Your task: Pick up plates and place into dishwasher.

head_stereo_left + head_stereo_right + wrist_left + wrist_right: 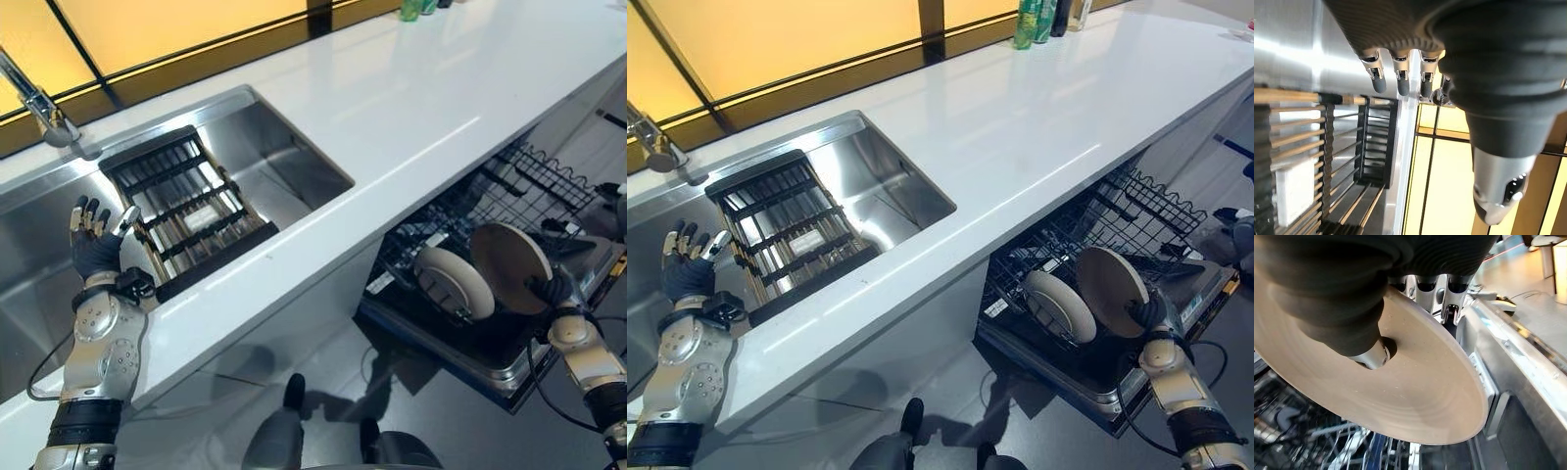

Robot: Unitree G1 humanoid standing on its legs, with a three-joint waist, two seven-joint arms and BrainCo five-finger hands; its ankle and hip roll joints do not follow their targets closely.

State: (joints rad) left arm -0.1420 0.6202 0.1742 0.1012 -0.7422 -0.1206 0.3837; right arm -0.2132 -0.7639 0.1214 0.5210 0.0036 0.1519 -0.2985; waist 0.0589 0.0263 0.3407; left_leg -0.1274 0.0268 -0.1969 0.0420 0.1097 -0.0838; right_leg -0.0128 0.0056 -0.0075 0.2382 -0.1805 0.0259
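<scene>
Beige plate (1415, 396) pinched in right hand (1371, 318).

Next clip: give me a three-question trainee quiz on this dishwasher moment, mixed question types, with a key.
1. True or false: the right robot hand grips a beige plate over the dishwasher rack.
2. Multiple choice: where is the other plate? A) in the sink B) standing on edge in the rack C) on the countertop
3. Fill in: the left robot hand, fingers straight, is raised beside the black ____ in the sink.

Key: 1 true; 2 B; 3 drying rack
</scene>
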